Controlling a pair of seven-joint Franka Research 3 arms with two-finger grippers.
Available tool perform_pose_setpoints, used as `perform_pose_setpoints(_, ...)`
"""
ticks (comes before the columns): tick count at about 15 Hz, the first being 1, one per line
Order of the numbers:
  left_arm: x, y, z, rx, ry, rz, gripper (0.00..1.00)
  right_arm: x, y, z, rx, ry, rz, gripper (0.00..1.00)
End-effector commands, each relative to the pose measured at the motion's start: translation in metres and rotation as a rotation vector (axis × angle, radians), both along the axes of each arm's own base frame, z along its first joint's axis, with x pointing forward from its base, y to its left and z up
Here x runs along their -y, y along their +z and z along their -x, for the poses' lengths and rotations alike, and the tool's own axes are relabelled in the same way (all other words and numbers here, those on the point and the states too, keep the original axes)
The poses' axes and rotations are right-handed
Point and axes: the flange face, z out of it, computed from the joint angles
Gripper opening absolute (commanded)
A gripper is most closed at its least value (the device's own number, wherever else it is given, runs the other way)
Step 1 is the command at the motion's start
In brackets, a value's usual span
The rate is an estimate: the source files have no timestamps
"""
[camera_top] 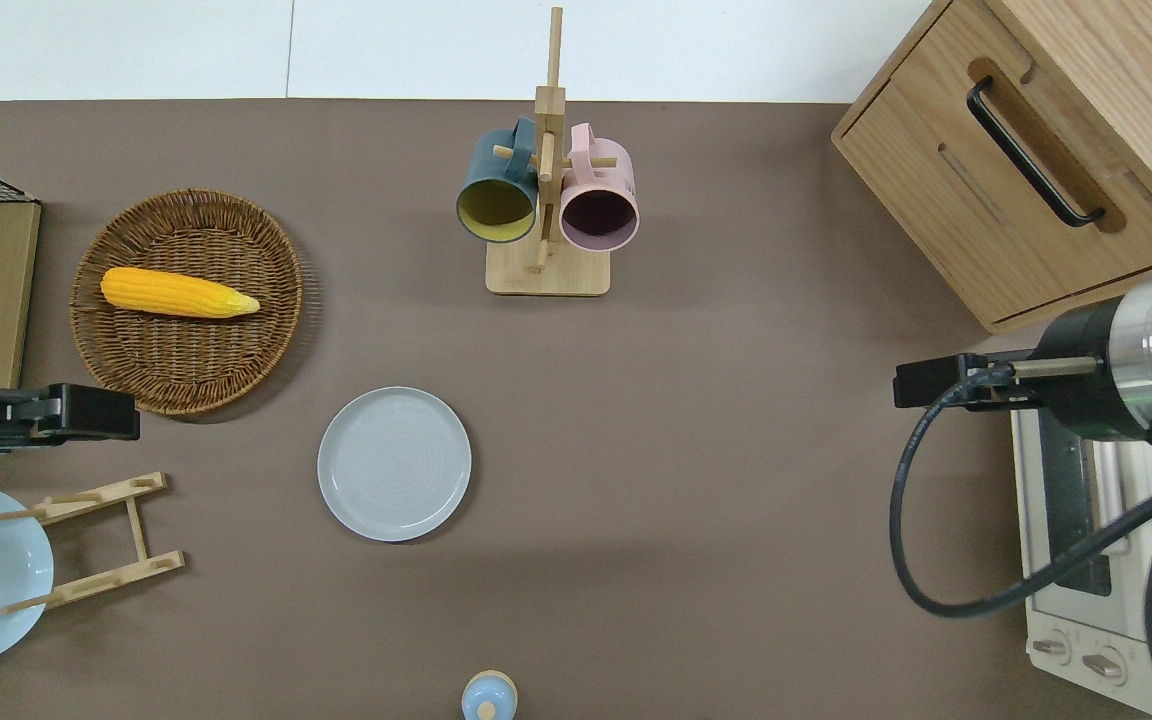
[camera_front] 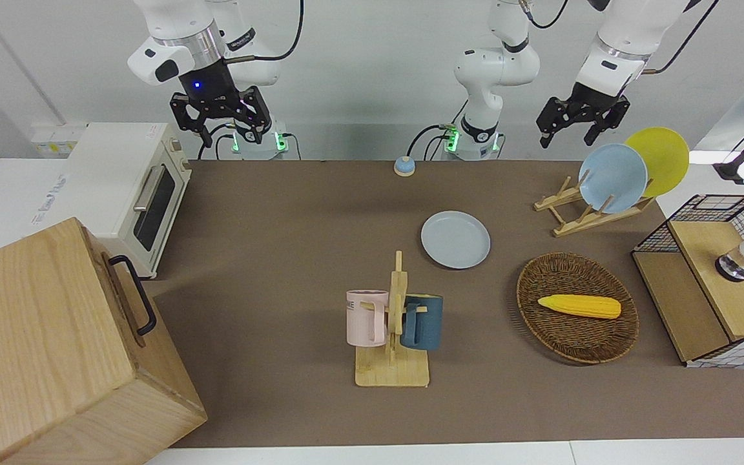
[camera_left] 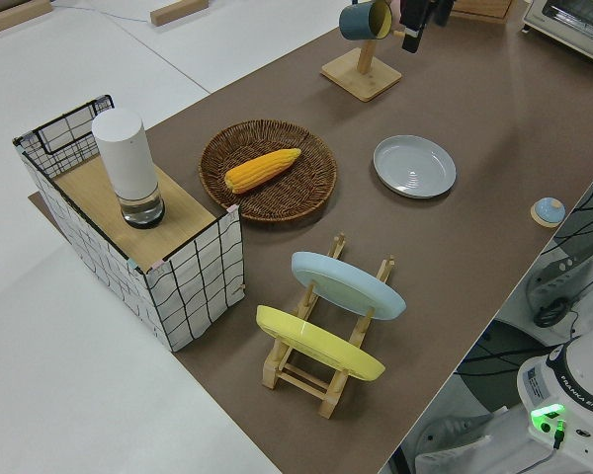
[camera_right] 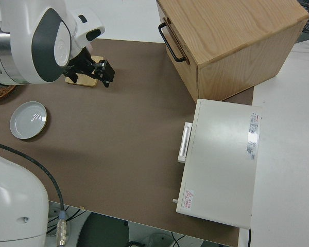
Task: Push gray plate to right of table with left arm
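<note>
gray plate [camera_top: 394, 464] lies untouched on the table [camera_top: 716, 420]; left gripper [camera_front: 575, 124] spread apart, aloft.

Bright, even light from above, with soft shadows beneath the gray plate [camera_top: 394, 464] and across the table [camera_top: 696, 420], sharp throughout, without glare.

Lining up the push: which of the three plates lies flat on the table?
The gray plate lies flat; the light-blue plate and yellow plate stand in the wooden rack.
</note>
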Motion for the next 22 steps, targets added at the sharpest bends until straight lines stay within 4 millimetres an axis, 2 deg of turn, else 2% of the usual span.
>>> perform_pose_setpoints(1, -0.004, 0.003, 0.007, -0.011, 0.003, -0.009, 0.99, 0.000, 0.003, -0.001, 0.000, -0.002, -0.018, 0.996)
perform_pose_setpoints(6, -0.012, 0.000, 0.013, -0.021, 0.026, -0.004, 0.99, 0.000, 0.003, -0.001, 0.000, -0.002, -0.018, 0.996)
perform_pose_setpoints(10, -0.017, -0.014, 0.026, -0.033, 0.032, 0.001, 0.99, 0.000, 0.003, -0.001, 0.000, -0.002, -0.018, 0.996)
perform_pose_setpoints(22, -0.020, -0.024, 0.025, -0.042, 0.039, 0.037, 0.99, 0.000, 0.003, -0.001, 0.000, -0.002, -0.018, 0.996)
